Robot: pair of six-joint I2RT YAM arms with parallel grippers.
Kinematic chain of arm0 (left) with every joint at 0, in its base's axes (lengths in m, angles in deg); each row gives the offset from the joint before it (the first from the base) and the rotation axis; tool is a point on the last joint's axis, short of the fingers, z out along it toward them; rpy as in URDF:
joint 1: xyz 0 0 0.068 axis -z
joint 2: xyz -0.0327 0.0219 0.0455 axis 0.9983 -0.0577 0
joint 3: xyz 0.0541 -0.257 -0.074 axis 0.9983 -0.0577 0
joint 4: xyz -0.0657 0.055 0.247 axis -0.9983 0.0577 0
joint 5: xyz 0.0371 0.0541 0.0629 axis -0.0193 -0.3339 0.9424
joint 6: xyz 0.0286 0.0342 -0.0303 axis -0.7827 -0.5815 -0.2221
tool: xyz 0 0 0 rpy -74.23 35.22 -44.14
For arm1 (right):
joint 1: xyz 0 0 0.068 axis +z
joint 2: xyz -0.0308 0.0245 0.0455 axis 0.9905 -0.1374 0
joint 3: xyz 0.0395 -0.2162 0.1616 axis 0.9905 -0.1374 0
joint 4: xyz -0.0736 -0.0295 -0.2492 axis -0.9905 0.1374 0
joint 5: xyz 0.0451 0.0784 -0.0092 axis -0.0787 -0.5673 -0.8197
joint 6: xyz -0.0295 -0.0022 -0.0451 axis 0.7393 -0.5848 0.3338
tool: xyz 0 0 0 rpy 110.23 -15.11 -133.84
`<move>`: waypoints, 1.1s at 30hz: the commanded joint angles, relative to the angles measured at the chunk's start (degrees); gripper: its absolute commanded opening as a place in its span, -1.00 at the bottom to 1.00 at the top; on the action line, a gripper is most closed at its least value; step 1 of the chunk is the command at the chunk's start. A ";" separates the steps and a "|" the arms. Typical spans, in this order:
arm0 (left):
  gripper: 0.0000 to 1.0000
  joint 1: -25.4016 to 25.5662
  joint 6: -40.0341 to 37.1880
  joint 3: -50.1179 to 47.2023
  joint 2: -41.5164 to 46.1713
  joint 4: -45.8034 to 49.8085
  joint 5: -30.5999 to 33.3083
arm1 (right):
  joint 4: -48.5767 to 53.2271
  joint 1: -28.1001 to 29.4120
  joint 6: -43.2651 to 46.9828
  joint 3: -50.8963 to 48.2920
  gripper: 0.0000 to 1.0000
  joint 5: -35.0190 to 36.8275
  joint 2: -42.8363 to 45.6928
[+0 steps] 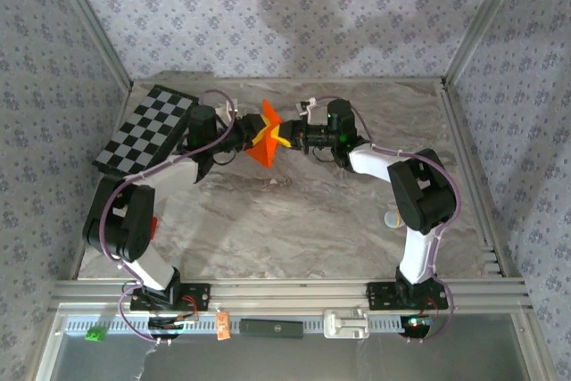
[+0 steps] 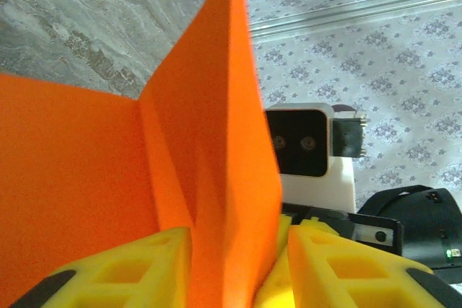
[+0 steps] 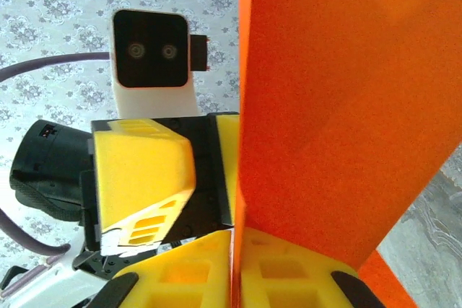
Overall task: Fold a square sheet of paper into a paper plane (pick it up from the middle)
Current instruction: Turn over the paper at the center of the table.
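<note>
We have the square sheet of paper (image 1: 261, 154) off the desk (image 1: 294, 220), hanging in the upper middle of the top frame, already creased into a pointed shape. It stands on edge. Its long axis runs from the sharp tip nearer the top of that frame down to the broader part below, so it lies across the line that joins the two arms.

The left pincer (image 1: 255, 135) reaches it from the left of the frame and the right pincer (image 1: 285, 140) from the right. They face each other tip to tip with the sheet between them, so neither arm is nearer than the other.

In the right wrist view, the right pincer (image 3: 237, 275) has its yellow pads pressed together on the paper's near edge at the bottom centre. The orange face (image 3: 339, 106) rises from there through the right half of the frame.

In the left wrist view, the left pincer (image 2: 234, 268) has a pad on either side of a raised fold (image 2: 216, 156). We judge that it is open around that fold, not yet pinching it.

The coming move, as we see it, turns on that upright crease. Since each pincer has a part of the same sheet between its pads, one must give way or swing about the crease line without tearing the paper against the other's grip.
</note>
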 commanded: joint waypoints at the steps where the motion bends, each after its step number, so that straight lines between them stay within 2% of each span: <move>1: -0.17 0.01 -0.86 2.54 -0.94 -0.68 -1.79 | -2.43 -0.53 -1.13 -0.18 -0.78 -1.69 1.26; 8: -0.16 0.18 -0.37 3.21 -1.87 -0.91 -3.39 | -2.84 -0.45 -1.55 -0.31 -0.78 -2.34 0.74; 18: -0.51 0.10 0.85 2.95 -1.85 -2.76 -3.29 | -2.73 -0.62 -1.53 -0.53 -0.74 -2.33 0.39; 25: -0.67 -0.21 -0.29 1.96 -0.76 -3.65 -1.68 | -2.57 -1.24 -1.42 -1.36 -0.68 -2.13 0.99; 29: -0.70 -0.59 -1.76 1.37 0.32 -3.38 -0.69 | -1.84 -1.59 0.07 -2.17 -0.52 -1.88 1.85; 33: -0.74 -1.20 -3.23 0.82 1.52 -1.82 -0.07 | 2.98 -2.36 4.38 -2.79 -0.39 -0.63 3.73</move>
